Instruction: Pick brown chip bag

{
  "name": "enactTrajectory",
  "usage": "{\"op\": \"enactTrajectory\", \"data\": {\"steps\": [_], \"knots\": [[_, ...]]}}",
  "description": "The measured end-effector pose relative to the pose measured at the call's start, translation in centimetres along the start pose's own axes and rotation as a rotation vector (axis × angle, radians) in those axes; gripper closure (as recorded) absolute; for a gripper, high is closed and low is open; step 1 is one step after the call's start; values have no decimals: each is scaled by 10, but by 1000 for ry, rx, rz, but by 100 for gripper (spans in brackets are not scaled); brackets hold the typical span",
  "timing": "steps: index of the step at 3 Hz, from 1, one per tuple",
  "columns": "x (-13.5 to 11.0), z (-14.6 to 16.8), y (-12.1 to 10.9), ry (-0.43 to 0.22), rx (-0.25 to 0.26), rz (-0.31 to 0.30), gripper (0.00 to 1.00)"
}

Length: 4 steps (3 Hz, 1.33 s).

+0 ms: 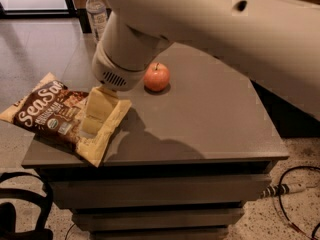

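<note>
Brown chip bag (50,111): item sought. It lies flat on the front-left corner of the table (210,114). Its lettered end reaches past the left edge and its pale yellow end points toward the front edge.

Gripper (96,115): mine, low over the bag's pale yellow right end. I cannot tell whether it touches the bag or hangs just above. I also cannot tell whether it stands apart or closed, since its colour merges with the bag.

Step in hand, by my judgement: lowering toward the bag. The film looks crinkly and likely to slip. It is best taken on a fold near this end, clamped firmly, then raised straight up so the long lettered end does not drag.

Apple (157,77): red, upright, just behind and right of my wrist, apart from the bag. It is the nearest hazard, and a sideways swing could roll it.

Water bottle (96,11): back-left of the table, well apart.

Cables (295,194): on the floor to the right, out of the path.
</note>
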<state>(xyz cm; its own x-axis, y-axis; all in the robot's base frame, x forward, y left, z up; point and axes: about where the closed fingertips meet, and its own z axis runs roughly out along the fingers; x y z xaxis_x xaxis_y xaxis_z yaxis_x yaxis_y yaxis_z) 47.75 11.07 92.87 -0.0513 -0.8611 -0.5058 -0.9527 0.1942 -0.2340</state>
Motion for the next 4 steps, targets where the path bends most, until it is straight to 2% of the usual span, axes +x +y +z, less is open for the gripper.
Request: {"op": "enactTrajectory", "data": {"steps": [1,2,4], "knots": [[-27,38,17,25,-78,-26,0],[-41,72,31,22,-145,-27,0],[-49,128,43,-14,-244,-1,0]]}}
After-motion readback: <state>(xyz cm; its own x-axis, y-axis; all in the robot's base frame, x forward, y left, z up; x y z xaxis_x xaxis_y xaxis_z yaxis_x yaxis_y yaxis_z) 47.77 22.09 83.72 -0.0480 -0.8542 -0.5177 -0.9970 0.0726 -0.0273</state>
